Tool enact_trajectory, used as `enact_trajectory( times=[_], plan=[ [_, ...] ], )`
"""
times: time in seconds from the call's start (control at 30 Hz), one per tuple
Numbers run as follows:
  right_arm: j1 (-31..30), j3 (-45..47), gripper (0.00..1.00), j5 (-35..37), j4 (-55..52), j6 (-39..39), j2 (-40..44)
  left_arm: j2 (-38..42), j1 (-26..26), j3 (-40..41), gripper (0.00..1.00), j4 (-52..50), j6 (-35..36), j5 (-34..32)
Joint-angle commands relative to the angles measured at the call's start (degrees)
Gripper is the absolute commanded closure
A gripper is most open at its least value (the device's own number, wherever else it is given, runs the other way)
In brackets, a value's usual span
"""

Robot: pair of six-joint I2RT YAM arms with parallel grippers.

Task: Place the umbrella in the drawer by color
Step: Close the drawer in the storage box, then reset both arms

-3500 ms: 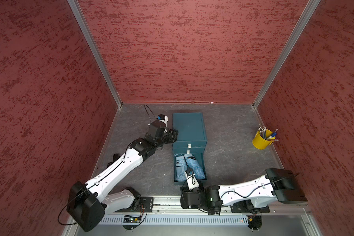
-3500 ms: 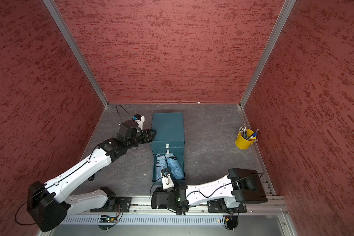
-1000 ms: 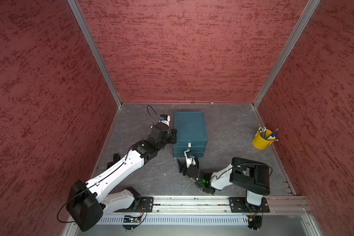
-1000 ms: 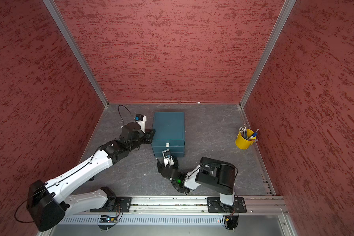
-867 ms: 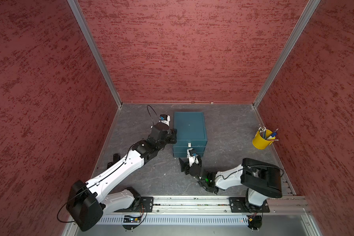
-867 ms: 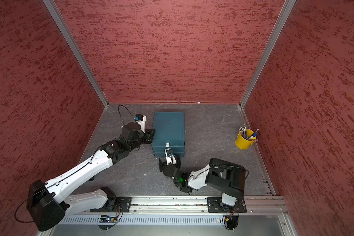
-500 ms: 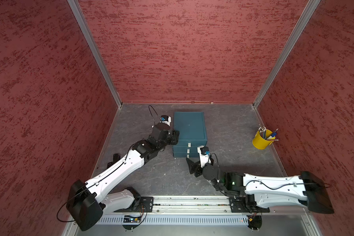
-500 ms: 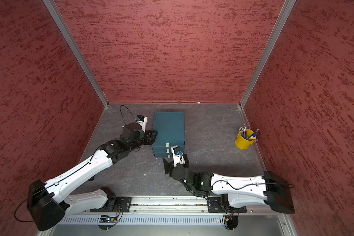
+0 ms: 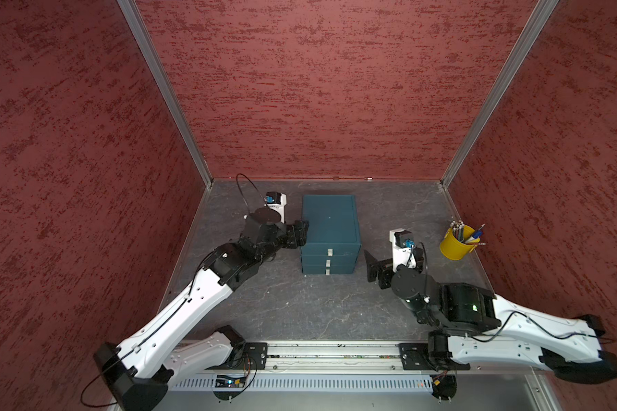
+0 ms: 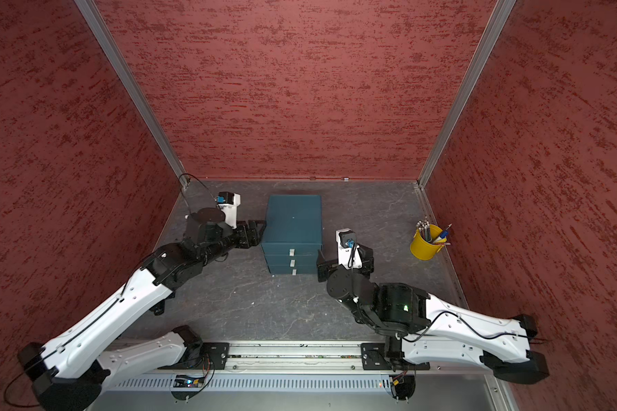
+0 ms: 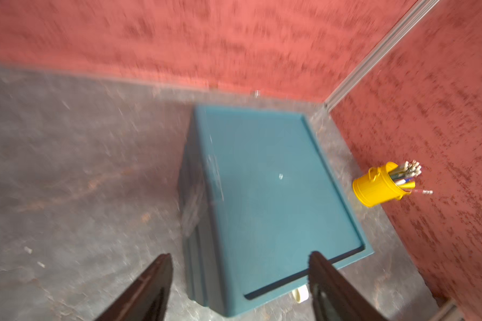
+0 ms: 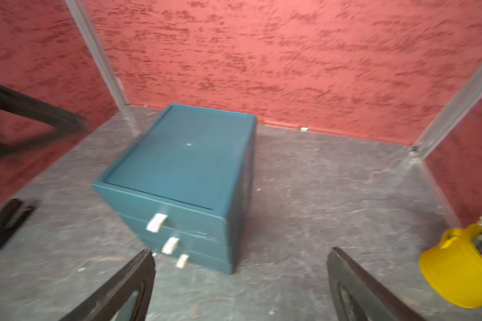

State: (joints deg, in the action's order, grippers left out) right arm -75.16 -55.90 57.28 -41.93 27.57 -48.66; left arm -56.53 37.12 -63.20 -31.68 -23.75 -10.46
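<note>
As we look down from above, we find the left gripper (image 11: pixel 240 254) spread wide and empty, just beside the cabinet's (image 9: pixel 328 220) left side. All three drawers (image 9: pixel 314 261) are closed; we cannot see the umbrella. Right of the cabinet, the right gripper (image 12: pixel 240 251) gapes empty, with a cup (image 9: pixel 455 245) beyond.
</note>
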Motion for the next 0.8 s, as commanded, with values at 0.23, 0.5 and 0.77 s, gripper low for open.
enact_trajectory(
  times=[0.23, 0.5, 0.77],
  plan=[
    [7.05, 19.44, 0.02, 14.19, 16.68, -7.22, 14.78, 16.26, -6.11, 19.33, 0.0, 21.24, 13.34, -28.22],
    [24.97, 24.69, 0.02, 2.92, 24.76, -10.87, 15.77, 14.12, -20.72, 31.06, 0.0, 31.78, 12.75, -24.23],
    [45.7, 33.8, 0.02, -6.02, 43.76, -12.9, 4.7, -1.3, -34.25, 37.65, 0.0, 46.59, 12.33, -16.71]
  ],
)
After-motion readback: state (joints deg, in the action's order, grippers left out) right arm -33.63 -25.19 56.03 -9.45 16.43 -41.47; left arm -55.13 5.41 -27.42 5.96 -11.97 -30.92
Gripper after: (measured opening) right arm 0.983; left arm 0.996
